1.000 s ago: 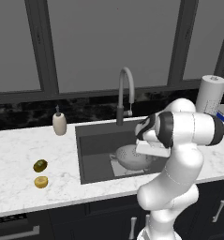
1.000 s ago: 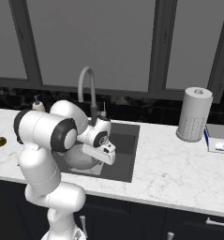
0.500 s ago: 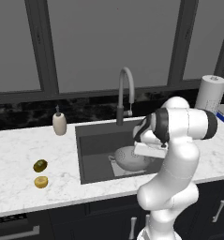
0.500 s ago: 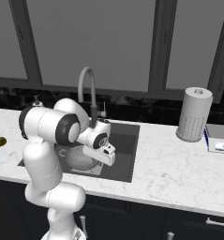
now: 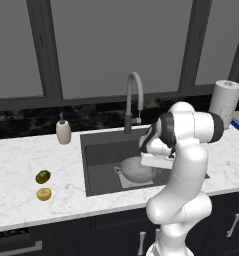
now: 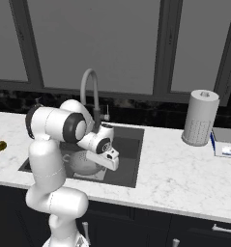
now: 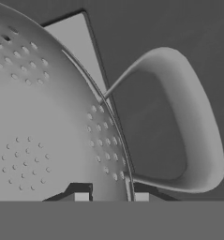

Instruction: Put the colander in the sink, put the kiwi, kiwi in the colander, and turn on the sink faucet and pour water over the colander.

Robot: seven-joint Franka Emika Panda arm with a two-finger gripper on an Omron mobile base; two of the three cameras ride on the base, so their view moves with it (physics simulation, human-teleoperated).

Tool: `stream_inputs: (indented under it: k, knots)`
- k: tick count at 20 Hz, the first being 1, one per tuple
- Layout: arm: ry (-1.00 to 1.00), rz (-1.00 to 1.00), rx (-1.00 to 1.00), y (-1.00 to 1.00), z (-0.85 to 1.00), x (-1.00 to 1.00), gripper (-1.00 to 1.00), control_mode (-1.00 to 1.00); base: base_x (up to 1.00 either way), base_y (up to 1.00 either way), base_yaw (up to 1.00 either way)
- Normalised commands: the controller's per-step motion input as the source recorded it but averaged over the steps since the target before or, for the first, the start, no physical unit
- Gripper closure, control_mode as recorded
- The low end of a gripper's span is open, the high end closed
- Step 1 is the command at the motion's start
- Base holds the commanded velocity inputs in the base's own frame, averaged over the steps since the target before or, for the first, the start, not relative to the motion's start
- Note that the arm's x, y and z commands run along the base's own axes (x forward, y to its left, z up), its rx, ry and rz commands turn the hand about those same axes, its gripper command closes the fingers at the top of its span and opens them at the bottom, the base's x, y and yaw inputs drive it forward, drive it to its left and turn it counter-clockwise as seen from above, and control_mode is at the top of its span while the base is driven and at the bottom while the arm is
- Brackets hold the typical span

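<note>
Down in the sink (image 5: 98,150), the gripper (image 7: 111,196) pinches the colander (image 5: 137,169) by its rim – jaws nearly closed; two kiwis (image 5: 43,176) lie on the counter (image 5: 26,175)

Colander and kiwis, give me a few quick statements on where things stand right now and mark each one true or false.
1. The colander is inside the sink. True.
2. Both kiwis are in the colander. False: they lie on the counter, left of the sink.
3. The pincer is shut on the colander's rim beside a loop handle. True.
4. Water runs from the sink faucet. False: no stream is visible.
5. The soap bottle stands in the sink. False: it stands on the counter behind the sink's left corner.
</note>
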Motion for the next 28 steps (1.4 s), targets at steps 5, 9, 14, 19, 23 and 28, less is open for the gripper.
stream_inputs:
  k: [5,9,14,19,23,28]
  knots:
    - [0.0,0.0,0.0,0.05,-0.19,0.15,1.0,-1.0,0.0,0.0,0.0]
    - [0.0,0.0,0.0,0.06,-0.21,0.17,1.0,-1.0,0.0,0.0,0.0]
    - [0.0,0.0,0.0,0.01,-0.14,0.23,1.0,-1.0,0.0,0.0,0.0]
    - [0.0,0.0,-0.01,0.0,-0.16,0.18,1.0,-1.0,0.0,0.0,0.0]
    - [0.0,0.0,0.0,0.04,-0.06,0.04,1.0,-1.0,0.0,0.0,0.0]
    - [0.0,0.0,0.0,0.22,0.0,0.0,-1.0,-1.0,0.0,0.0,0.0]
